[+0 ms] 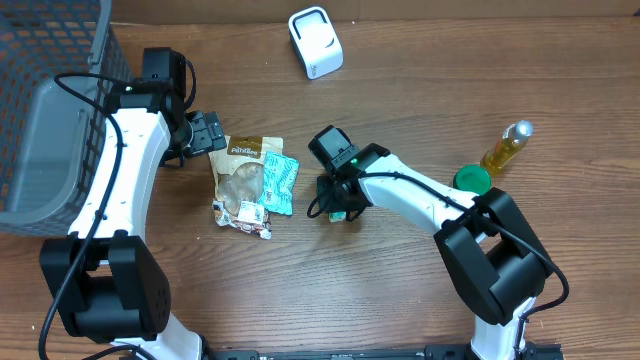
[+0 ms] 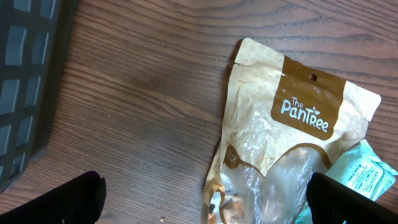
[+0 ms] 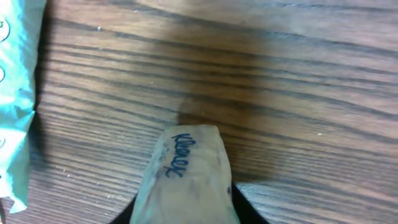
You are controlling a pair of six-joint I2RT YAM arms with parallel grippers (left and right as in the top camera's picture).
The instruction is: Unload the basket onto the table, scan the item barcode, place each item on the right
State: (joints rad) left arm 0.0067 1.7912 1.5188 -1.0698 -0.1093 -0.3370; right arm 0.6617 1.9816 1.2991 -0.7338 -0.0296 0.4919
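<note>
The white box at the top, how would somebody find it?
Start at the grey basket in the left corner of the wooden table, then look right along the far edge. The white box sits there alone, above the snack packets. It is a chunky white block with rounded corners; its neighbours are flat packets.

A small tissue pack [image 3: 186, 177] with blue Kleenex lettering rises from the bottom centre of the frame. The dark fingers [image 3: 249, 210] of the right gripper [image 3: 186, 216] pinch it on either side. Behind it lies the wooden table [image 3: 280, 81]. A teal packet [image 3: 15, 93] runs down the left edge, apart from the pack.
</note>
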